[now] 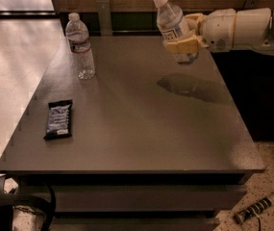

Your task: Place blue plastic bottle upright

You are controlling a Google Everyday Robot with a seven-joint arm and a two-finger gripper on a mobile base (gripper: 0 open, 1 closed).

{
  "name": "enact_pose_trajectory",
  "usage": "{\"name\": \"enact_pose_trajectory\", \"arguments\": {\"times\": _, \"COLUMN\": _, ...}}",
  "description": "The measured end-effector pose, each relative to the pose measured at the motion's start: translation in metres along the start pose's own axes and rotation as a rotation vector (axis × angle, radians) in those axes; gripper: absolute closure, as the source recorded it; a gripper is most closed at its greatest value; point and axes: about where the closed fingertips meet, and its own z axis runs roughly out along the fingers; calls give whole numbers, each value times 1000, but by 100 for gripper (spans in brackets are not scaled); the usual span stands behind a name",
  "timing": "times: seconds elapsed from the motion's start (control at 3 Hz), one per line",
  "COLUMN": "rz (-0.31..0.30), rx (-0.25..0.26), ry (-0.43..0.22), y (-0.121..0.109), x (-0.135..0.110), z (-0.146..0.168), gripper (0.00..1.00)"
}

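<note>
The blue plastic bottle point(173, 25) is clear with a white cap and a pale label bearing a black square mark. It hangs in the air above the far right part of the dark table point(136, 129), leaning a little left with its cap up. My gripper point(184, 38) comes in from the right on a white arm and is shut on the bottle's lower half. The bottle's base sits clear of the tabletop, with its shadow on the surface below.
A ribbed clear bottle point(80, 46) with a narrow label stands upright at the table's far left. A dark snack bar point(59, 119) lies near the left edge. A wooden wall runs behind the table. A cable point(255, 209) lies on the floor at lower right.
</note>
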Motion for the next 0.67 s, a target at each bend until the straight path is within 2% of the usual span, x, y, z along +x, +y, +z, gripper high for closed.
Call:
{"name": "enact_pose_trajectory", "arguments": {"times": 0.33, "rz": -11, "rx": -8, "ry": -85, "y": -4, "x": -6, "z": 5, "gripper": 100}}
{"name": "enact_pose_trajectory", "arguments": {"times": 0.67, "rz": 3, "rx": -29, "ry": -152, "y": -12, "x": -3, "z": 15, "gripper": 100}}
